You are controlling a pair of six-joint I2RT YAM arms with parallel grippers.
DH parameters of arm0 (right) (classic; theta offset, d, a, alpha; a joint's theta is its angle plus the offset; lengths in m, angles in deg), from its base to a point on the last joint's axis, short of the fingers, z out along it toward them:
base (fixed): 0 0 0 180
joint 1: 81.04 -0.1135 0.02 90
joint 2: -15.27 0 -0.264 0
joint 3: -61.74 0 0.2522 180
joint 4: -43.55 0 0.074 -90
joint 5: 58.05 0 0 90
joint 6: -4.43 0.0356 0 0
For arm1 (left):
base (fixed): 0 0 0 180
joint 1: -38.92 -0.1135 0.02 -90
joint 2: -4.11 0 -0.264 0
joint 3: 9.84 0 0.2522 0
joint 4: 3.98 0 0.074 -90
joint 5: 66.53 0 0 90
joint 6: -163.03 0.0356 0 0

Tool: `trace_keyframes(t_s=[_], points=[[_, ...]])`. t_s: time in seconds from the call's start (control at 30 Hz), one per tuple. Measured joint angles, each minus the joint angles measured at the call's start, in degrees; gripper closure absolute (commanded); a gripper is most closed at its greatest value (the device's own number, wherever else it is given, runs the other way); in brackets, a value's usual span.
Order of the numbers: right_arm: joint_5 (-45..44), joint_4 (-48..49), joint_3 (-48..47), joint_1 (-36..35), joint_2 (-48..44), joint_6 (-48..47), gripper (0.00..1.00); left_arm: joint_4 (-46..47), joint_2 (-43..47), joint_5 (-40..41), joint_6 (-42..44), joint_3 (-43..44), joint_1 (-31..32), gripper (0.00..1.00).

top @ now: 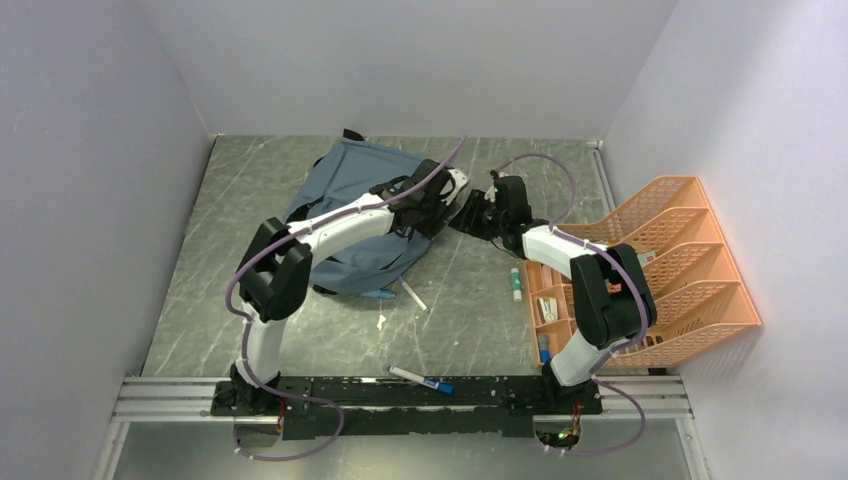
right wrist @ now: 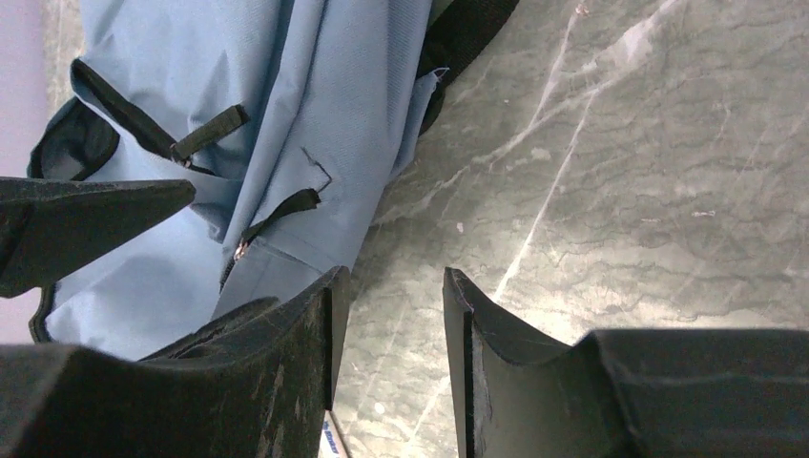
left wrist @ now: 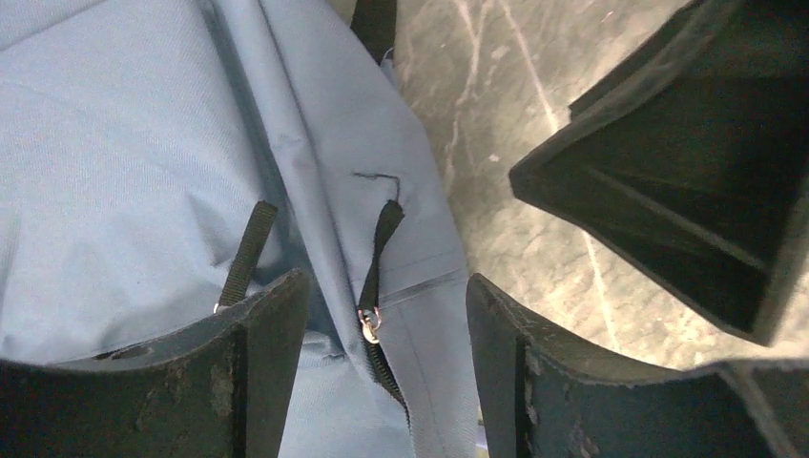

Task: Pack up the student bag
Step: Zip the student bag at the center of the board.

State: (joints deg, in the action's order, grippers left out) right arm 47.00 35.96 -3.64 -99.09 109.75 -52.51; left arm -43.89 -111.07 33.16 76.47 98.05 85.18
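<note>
Overhead alone, the student bag [top: 345, 185] and orange rack [top: 700, 255] show together.

Both arms reach in toward the middle, elbows bent up high, wrists almost nose to nose. The left arm [top: 340, 222] angles up and to the right, and the left gripper [left wrist: 384, 279] points down with its jaws spread. The right arm [top: 560, 250] leans up-left. The right gripper [right wrist: 393, 272] also points down, jaws apart, the gap a bit narrower. Each wrist cam catches the other's finger close by.
</note>
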Motion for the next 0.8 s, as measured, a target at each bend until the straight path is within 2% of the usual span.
trace_keyframes(t_s=[0.37,0.8], points=[[1.1,0.6,0.3,0.5,0.3,0.2,0.55,-0.7,-3.1,3.4,0.9,0.2,0.2,0.42],[1.3,1.2,0.3,0.6,0.3,-0.2,0.56,-0.9,-5.4,6.0,1.8,1.6,0.3,0.68]])
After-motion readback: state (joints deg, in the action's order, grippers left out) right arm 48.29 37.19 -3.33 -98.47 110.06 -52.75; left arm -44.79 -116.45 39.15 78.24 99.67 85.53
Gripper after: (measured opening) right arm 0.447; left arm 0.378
